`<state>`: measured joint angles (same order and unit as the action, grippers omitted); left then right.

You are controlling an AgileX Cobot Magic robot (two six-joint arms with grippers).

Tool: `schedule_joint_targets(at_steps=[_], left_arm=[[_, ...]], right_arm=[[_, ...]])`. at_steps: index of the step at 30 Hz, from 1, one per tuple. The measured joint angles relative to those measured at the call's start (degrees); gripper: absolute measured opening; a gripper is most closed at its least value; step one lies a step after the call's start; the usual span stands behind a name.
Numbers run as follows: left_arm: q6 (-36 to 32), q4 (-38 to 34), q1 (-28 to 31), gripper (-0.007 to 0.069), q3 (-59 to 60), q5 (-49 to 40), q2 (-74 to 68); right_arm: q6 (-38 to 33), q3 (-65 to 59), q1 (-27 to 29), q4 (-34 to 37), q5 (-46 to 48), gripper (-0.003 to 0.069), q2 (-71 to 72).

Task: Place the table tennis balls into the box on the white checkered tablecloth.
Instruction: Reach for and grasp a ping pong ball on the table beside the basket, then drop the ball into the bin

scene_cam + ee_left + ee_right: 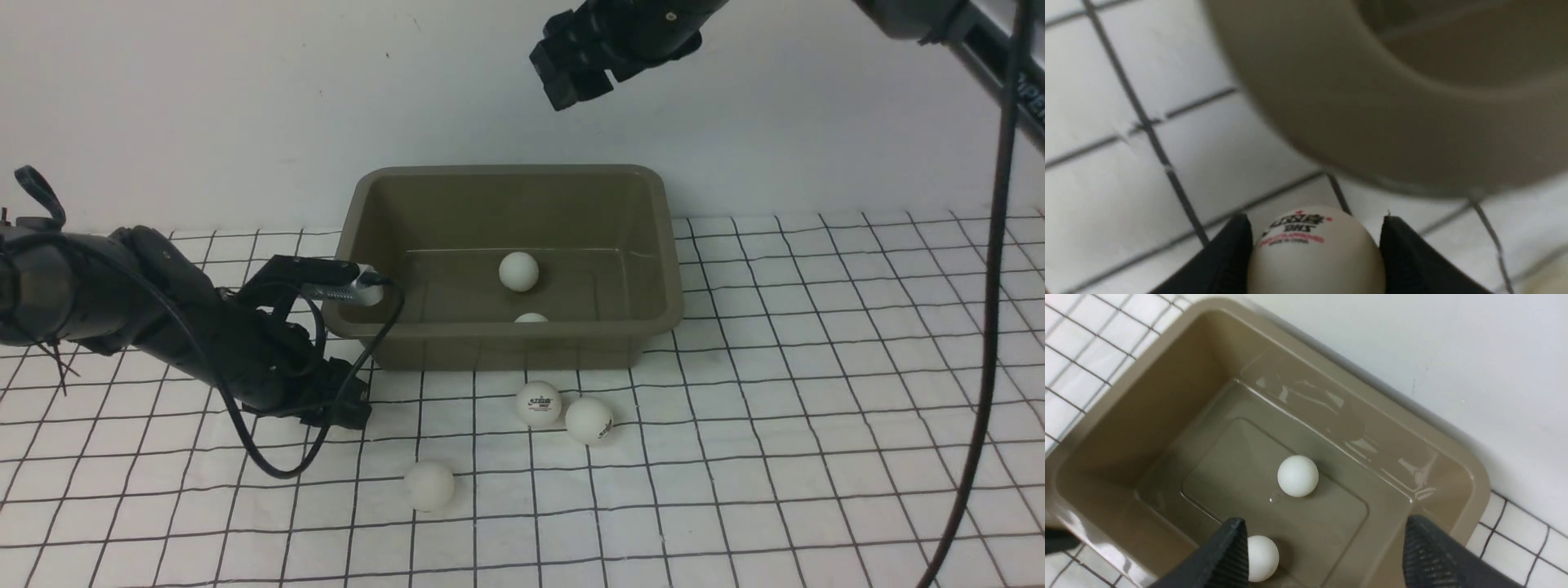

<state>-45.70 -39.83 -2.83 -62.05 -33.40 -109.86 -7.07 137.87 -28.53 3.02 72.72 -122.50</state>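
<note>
The olive-brown box [490,351] stands on the white checkered tablecloth [816,408] against the wall. Two table tennis balls lie inside it, one in the middle [519,271] and one [531,318] half hidden by the front wall. Both show in the right wrist view [1298,475] [1261,557]. Three balls lie on the cloth in front: two touching [538,403] [589,420] and one nearer [429,486]. My left gripper [347,412] is low by the box's front left corner, shut on a logo ball [1314,261]. My right gripper [575,86] hangs open and empty high above the box.
A white wall rises right behind the box. The left arm's black cable [269,457] loops down onto the cloth. The right arm's cable [992,286] hangs down at the far right. The box's wall [1372,102] is close in front of the left gripper.
</note>
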Motion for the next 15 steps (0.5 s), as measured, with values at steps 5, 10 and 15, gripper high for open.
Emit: schedule_joint_targets(at_steps=[5, 10, 15], left_arm=[[6.7, 7.7, 0.0, 0.0352, 0.1, -7.3, 6.5], [12.6, 14.2, 0.0, 0.0352, 0.1, -10.2, 16.3], [10.9, 14.0, -1.2, 0.0352, -0.7, -5.4, 22.6]], right_arm=[[0.3, -0.1, 0.0, 0.0, 0.1, 0.0441, 2.5], [0.7, -2.7, 0.0, 0.0, 0.1, 0.0440, 6.0], [0.7, -11.6, 0.0, 0.0, 0.1, 0.0440, 11.0]])
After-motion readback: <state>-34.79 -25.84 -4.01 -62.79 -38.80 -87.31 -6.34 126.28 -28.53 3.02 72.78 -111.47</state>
